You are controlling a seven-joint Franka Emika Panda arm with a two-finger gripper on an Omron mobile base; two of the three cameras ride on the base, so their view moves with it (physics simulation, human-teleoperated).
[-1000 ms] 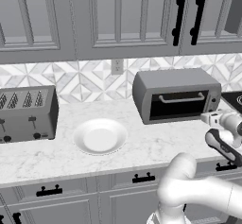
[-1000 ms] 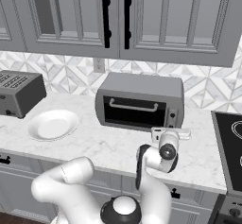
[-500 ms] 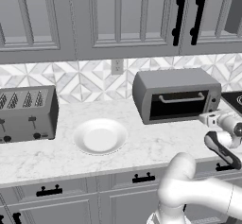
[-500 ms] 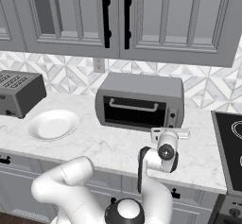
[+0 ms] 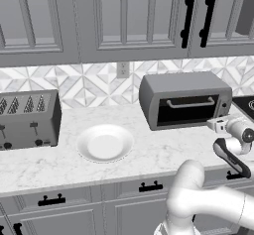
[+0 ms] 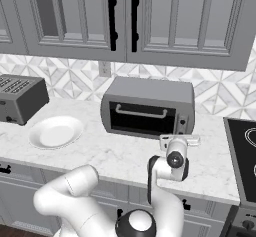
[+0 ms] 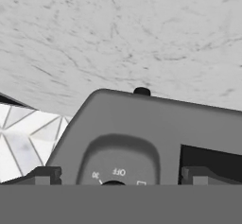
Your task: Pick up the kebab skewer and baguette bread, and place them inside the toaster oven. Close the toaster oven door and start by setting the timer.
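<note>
The gripper [image 6: 179, 140] hangs just in front of the right end of the oven [image 5: 184, 99], low over the tabletop [image 5: 163, 149], and its fingers stand spread wide with nothing between them; in the hand view the two fingertips [image 7: 46, 175] flank a round dial [image 7: 113, 171] marked OFF on the oven's control strip, seen upside down because the hand is rolled over. The oven is a wide grey box whose long axis runs left to right along the back wall, its dark front facing the robot. Its door [image 6: 142, 119] is shut upright, the silver bar handle [image 6: 141, 113] lying level along the upper edge — left of the gripper and a little higher. Well off to the gripper's left a white plate [image 5: 105, 143] sits bare on the tabletop, and farther left still stands a grey slot toaster [image 5: 29, 118] against the tiled backsplash [image 5: 89, 85]. To the gripper's right a black cooktop [image 6: 242, 151] starts at the end of the tabletop. Above it all hang grey glass-front cabinets [image 6: 125, 18] with black handles. Nothing lies between the gripper and the oven's control strip — the marble there is bare. The skewer and the bread cannot be made out anywhere through the dark door glass.
</note>
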